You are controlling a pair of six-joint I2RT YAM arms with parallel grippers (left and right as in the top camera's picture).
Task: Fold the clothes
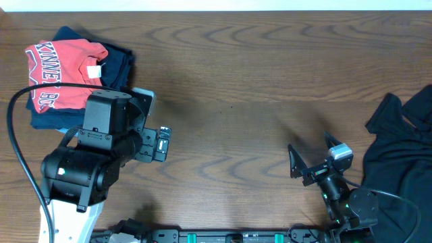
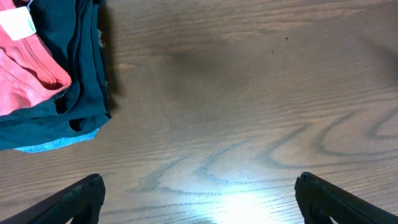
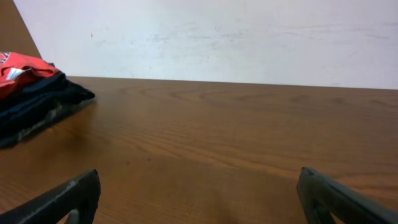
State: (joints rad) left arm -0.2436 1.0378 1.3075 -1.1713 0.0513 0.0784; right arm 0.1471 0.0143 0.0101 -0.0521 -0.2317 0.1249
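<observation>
Coral-red T-shirt (image 1: 64, 64) lay folded, soft knit and roughly rectangular, on top of a stack at the far-left corner of the counter (image 1: 243, 88). White block lettering (image 1: 42, 74) with dark outlines ran across it, and a small white tag (image 1: 93, 71) showed at the neckline. Under it sat a folded navy garment (image 1: 120, 62), its edges layered and slightly uneven. A thin light-blue edge (image 2: 59, 142) peeked out at the very bottom of the stack in the left wrist view. A black garment (image 1: 405, 148) lay unfolded in a crumpled, wrinkled heap at the right edge, well apart from the stack. Counter was smooth brown wood grain with looping lines and a soft glare patch. Left tool (image 2: 199, 199) hovered just beside the stack, dark matte fingers spread wide apart, nothing between them. Right tool (image 1: 312, 154) was near the black heap, fingers also wide apart, gripping nothing. A black cable (image 1: 12, 135) arced by the left arm. Plain white wall (image 3: 217, 37) stood behind the counter.
</observation>
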